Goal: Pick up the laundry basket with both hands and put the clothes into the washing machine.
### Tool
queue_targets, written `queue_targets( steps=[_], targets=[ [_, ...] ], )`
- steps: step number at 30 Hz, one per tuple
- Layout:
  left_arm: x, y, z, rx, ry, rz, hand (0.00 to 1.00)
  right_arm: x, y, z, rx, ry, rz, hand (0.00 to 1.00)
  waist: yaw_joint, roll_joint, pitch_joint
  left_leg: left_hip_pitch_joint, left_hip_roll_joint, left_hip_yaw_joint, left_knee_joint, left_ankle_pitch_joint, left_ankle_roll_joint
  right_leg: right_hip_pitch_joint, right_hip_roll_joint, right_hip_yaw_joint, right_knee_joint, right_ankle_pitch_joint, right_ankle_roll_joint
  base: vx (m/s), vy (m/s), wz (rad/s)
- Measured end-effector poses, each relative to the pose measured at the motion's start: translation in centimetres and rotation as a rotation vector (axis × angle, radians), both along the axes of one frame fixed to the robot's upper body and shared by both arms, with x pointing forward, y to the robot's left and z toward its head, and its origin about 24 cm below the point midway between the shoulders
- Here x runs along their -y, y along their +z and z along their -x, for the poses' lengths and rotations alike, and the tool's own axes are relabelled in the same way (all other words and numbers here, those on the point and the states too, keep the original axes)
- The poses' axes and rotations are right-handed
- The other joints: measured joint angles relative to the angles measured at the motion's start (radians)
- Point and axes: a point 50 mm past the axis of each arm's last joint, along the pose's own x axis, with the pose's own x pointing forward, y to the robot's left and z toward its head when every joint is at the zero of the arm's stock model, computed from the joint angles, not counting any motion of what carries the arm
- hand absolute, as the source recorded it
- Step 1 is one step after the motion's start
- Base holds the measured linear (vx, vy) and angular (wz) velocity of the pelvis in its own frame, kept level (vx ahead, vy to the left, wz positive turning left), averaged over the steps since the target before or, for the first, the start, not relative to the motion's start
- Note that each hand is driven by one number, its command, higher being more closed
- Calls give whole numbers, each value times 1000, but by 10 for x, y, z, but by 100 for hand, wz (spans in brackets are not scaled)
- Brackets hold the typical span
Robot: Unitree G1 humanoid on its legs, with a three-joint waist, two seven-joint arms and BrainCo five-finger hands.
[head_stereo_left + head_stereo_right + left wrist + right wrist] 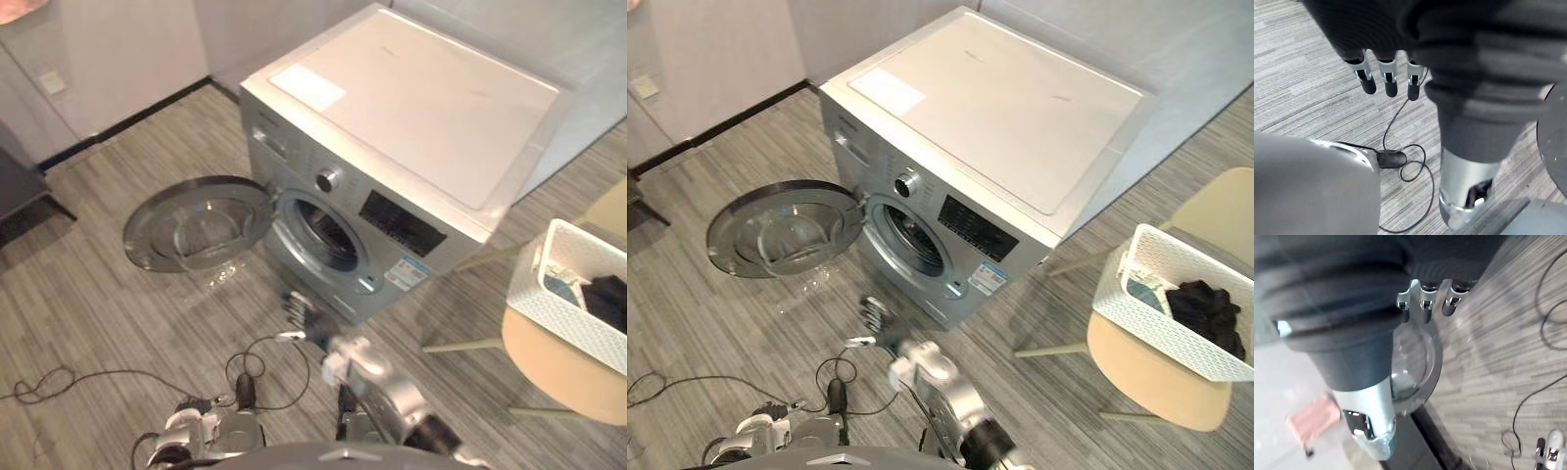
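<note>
Must turn right for the basket (1166, 338) of clothes (1205, 308) on the chair (1156, 387), well apart from both hands. Nearer the right hand (880, 323); loose, empty fingers on it and the left hand (1387, 81).

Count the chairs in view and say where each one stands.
1. The beige chair stands to the right of the silver front-loading washing machine, carrying the white perforated laundry basket on its seat. More may stand out of view.
</note>
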Motion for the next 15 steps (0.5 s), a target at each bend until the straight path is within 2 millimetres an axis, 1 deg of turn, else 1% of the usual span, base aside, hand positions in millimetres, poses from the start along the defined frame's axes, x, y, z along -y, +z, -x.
queue_targets(
  steps=[1,2,3,4,5,6,7,8,9,10,11,12,13,15],
  targets=[
    [1,0,-2,0,-5,2,0,8,-4,4,-20,-33,16,0,-6,-1,0,-1,1,4,0,0,1,-3,2,6,-2,3,0,56,-12,-43],
    [3,2,-8,10,-21,3,0,28,-13,12,-57,-97,67,0,-14,-4,-1,-1,4,27,0,-2,2,-13,6,21,-4,11,7,53,-11,-36],
    [3,4,-15,29,-19,5,0,41,-18,17,-83,-151,98,0,-20,-5,-1,-1,7,35,1,-4,-1,-22,10,35,-4,14,5,56,-8,-52],
    [1,10,-26,69,-15,-1,0,56,-23,24,-119,-214,113,0,-26,-6,0,-3,12,54,3,-5,-2,-37,14,51,-4,20,3,45,-8,-43],
    [-1,13,-33,91,-7,-2,0,63,-25,27,-130,-239,129,0,-31,-6,0,-4,14,60,6,-5,-3,-42,17,61,-6,23,2,41,-11,-51],
    [-8,21,-46,142,17,-9,0,75,-27,31,-142,-271,166,0,-38,-8,1,-6,19,81,6,-7,-5,-57,22,73,-6,32,-1,28,-15,-53],
    [-17,28,-57,186,54,-24,0,82,-28,32,-147,-286,194,0,-43,-14,5,-6,24,103,6,-9,-8,-71,30,96,-7,38,-3,18,-14,-54],
    [-23,33,-64,213,88,-28,0,84,-28,33,-147,-289,206,0,-46,-17,7,-7,27,110,6,-9,-8,-75,33,99,-9,41,-5,-2,-19,-43],
    [-35,43,-77,269,149,-36,0,87,-29,34,-151,-298,211,0,-57,-25,12,-13,31,117,6,-8,-9,-86,38,102,-13,46,-8,-15,-26,-32],
    [-45,56,-92,333,195,-41,0,87,-29,35,-155,-306,207,0,-58,-36,18,-22,37,129,6,-7,-12,-103,44,115,-13,51,-12,-21,-36,-33],
    [-53,66,-101,384,231,-45,0,86,-29,35,-155,-308,201,0,-56,-45,31,-24,39,138,6,-5,-14,-107,48,123,-19,56,-14,-20,-32,-25],
    [-57,71,-107,413,253,-45,0,85,-29,35,-155,-309,198,0,-57,-49,41,-26,41,138,6,-4,-16,-107,49,124,-24,59,-16,-36,-33,-15],
    [-62,86,-122,486,298,-33,0,84,-28,36,-159,-308,196,0,-59,-57,52,-39,42,141,6,-2,-18,-122,50,127,-27,64,-18,-29,-23,-8],
    [-66,96,-131,539,333,-29,0,83,-25,36,-147,-307,189,0,-58,-66,64,-56,41,148,6,1,-17,-142,49,136,-29,72,-17,-3,-11,-12]
  ],
)
